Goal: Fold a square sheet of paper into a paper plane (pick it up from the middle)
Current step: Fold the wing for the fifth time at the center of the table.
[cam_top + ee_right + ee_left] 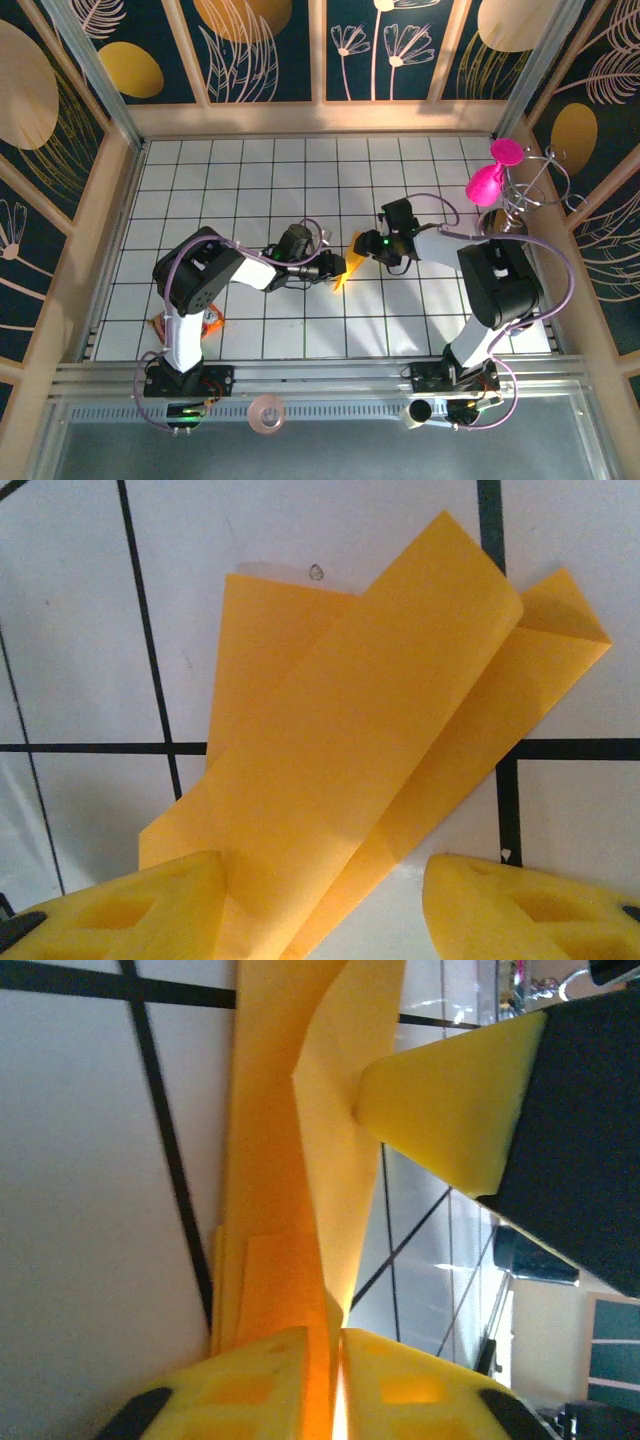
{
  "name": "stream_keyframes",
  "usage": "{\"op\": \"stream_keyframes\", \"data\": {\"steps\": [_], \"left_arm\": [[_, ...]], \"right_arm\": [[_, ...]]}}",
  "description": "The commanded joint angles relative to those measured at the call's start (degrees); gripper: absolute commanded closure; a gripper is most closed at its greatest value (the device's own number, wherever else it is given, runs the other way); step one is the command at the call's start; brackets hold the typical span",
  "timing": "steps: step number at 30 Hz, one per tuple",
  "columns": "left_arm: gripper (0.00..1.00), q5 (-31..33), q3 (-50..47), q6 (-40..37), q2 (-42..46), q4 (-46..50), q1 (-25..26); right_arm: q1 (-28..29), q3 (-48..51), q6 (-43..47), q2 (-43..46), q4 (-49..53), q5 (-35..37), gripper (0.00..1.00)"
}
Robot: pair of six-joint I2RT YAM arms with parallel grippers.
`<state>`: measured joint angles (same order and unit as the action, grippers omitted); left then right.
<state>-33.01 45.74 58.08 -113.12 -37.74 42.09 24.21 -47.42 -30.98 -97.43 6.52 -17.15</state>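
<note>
The folded paper (344,272) is at the middle of the table (250,180), between both pincers. The left pincer (338,1345) seems clamped on one end of it, though the view is very close. The right pincer (322,872) is apart, its fingers straddling the paper's other end.

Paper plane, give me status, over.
Left fingers pinched on the folded orange paper. Right fingers open, astride its near end. Part-folded, not yet a dart. Pink goblet-shaped thing far right, out of the way.
</note>
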Motion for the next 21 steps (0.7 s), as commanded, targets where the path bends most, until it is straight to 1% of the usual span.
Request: {"op": "stream_keyframes", "data": {"steps": [1, 4, 10, 15, 18, 21], "left_arm": [[0.8, 3.0, -0.9, -3.1, 3.5, 2.9, -0.3], [0.76, 4.9, -1.6, -4.8, 5.6, 4.5, -0.3], [0.68, 6.6, -3.7, -6.5, 8.6, 4.8, 0.0], [0.6, 11.8, -2.1, -11.7, 10.0, 12.9, 2.0], [0.57, 14.3, -0.5, -13.6, 9.6, 17.0, 3.6], [0.57, 15.1, 0.1, -14.3, 9.0, 18.4, 4.1]], "right_arm": [[2.0, 1.2, -0.5, -8.4, -2.2, 5.8, 0.42], [2.3, 0.8, -0.9, -8.9, -2.0, 5.9, 0.42], [2.4, 0.1, -1.6, -9.6, -1.6, 5.9, 0.42], [2.5, -0.1, -2.5, -10.4, -1.5, 5.7, 0.42], [2.5, -0.2, -3.0, -11.0, -1.6, 5.5, 0.43], [2.6, -0.1, -3.2, -11.2, -1.7, 5.6, 0.43]]}}
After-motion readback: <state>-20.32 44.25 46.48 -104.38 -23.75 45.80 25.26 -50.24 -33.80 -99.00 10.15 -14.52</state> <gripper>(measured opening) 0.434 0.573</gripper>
